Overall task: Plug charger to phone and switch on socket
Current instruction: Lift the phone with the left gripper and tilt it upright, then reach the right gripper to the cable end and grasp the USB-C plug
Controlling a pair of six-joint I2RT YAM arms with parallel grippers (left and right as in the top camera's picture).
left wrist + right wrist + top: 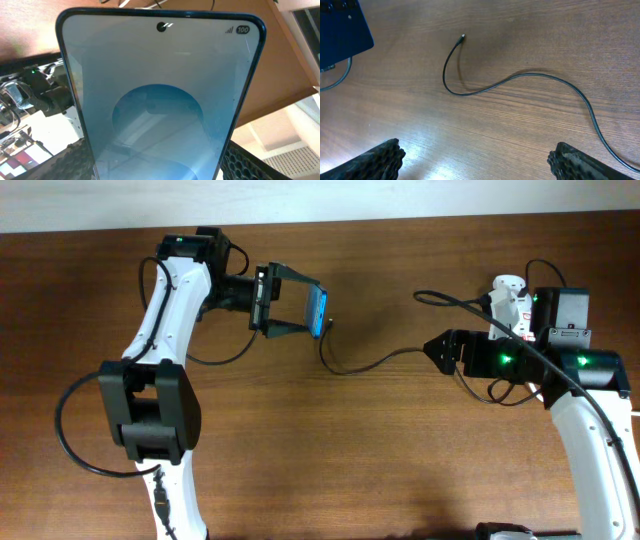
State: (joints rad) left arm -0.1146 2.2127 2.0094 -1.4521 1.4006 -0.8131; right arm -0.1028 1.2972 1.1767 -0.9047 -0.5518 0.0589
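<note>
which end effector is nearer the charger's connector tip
Left. The left end effector, holding the phone, is close beside the connector tip; the right end effector hangs open farther along the cable.

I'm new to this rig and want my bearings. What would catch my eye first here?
The phone, its screen glowing blue, is gripped in the left tool near the overhead view's top centre and fills the left wrist view. The charger snakes loose across the wooden table, its connector tip lying unplugged ahead of the open right tool. The white socket sits far right, beside the right arm.
</note>
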